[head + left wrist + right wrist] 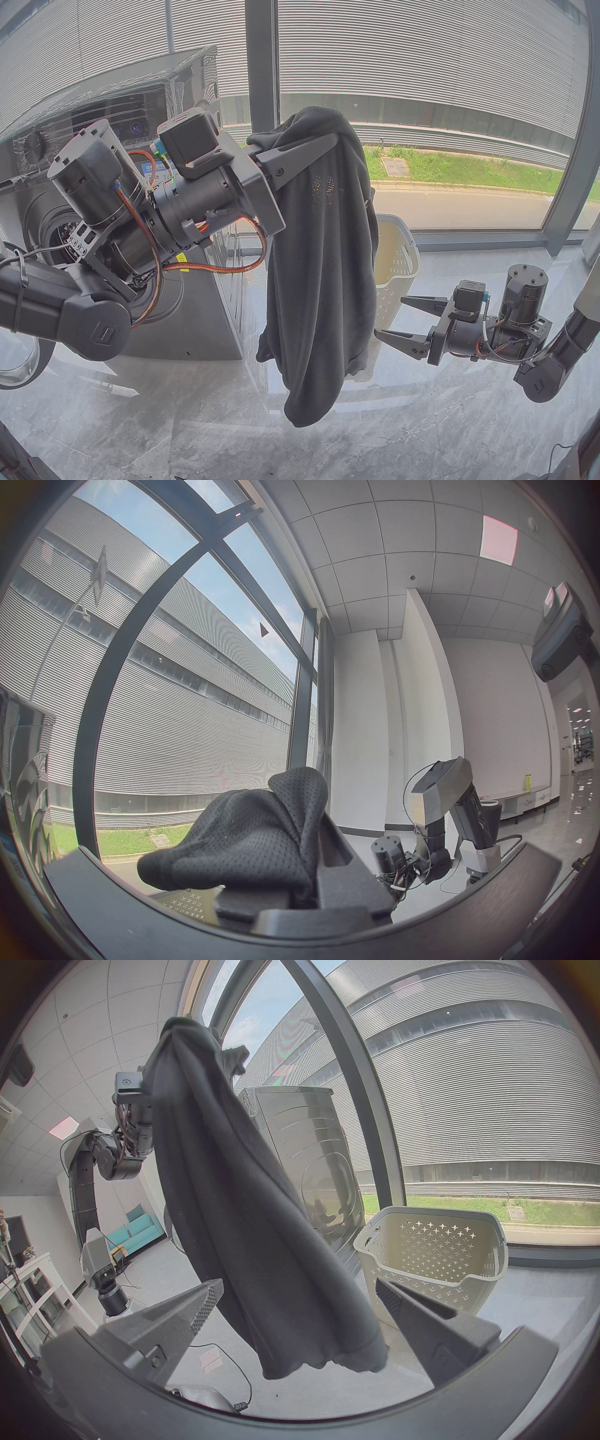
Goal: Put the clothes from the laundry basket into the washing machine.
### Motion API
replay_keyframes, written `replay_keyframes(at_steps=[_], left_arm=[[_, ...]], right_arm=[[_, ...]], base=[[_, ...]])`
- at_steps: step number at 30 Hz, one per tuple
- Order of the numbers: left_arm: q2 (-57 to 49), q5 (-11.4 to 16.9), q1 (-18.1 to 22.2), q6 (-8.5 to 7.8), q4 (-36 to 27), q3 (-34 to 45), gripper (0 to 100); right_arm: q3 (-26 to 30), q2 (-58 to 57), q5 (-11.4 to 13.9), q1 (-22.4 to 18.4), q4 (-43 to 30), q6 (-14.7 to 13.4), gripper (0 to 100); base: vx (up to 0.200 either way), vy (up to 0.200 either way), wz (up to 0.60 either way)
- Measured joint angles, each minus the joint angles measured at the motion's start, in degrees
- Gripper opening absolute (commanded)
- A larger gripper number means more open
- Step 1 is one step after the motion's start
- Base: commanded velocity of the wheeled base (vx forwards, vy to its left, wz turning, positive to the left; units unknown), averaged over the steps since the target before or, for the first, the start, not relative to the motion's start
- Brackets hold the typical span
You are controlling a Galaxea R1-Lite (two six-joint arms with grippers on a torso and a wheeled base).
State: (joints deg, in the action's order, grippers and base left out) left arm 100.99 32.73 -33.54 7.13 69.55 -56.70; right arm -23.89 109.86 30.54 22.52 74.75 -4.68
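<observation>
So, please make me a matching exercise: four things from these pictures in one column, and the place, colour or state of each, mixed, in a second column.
Things
1. dark garment
2. laundry basket
3. right tool
4. washing machine

Place, colour or state
A. open, holding nothing
B. grey, on the robot's left side
C. hangs from the left tool
D. beige, with star-shaped holes in its wall

Pairs: 1-C, 2-D, 3-A, 4-B

Left black-and-grey arm raised high, elbow bent, wrist aimed toward robot's right. Black two-finger left gripper (328, 140) clamped on top fold of dark grey mesh garment (319, 262). Right arm low, forearm level. Black right gripper (390, 317) points left, fingers spread wide.
</observation>
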Motion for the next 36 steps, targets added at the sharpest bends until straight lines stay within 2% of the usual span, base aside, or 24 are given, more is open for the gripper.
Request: replay_keyframes(at_steps=[5,11,12,29,36], left_arm=[[0.39,0.05,-0.37,-0.02,0.05,-0.33,0],[0.33,0.05,-1.19,-0.05,0.00,-0.40,0],[0.33,0.05,-1.27,-0.05,0.00,-0.40,0],[0.13,0.02,-1.55,0.06,0.02,-0.68,0],[0.34,0.05,-2.16,0.06,-0.28,-1.29,0]], right_arm=[[0.00,-1.57,1.26,-0.52,0.02,0.26,100],[-3.25,-0.40,7.73,0.94,0.05,1.84,100],[-3.56,-0.13,8.05,1.21,0.02,1.95,100],[-16.42,11.03,9.86,5.51,0.02,2.17,100],[-21.36,15.08,9.95,9.07,0.02,1.71,100]], base=[[0.000,0.000,0.00],[0.000,0.000,0.00],[0.000,0.000,0.00],[0.000,0.000,0.00],[0.000,0.000,0.00]])
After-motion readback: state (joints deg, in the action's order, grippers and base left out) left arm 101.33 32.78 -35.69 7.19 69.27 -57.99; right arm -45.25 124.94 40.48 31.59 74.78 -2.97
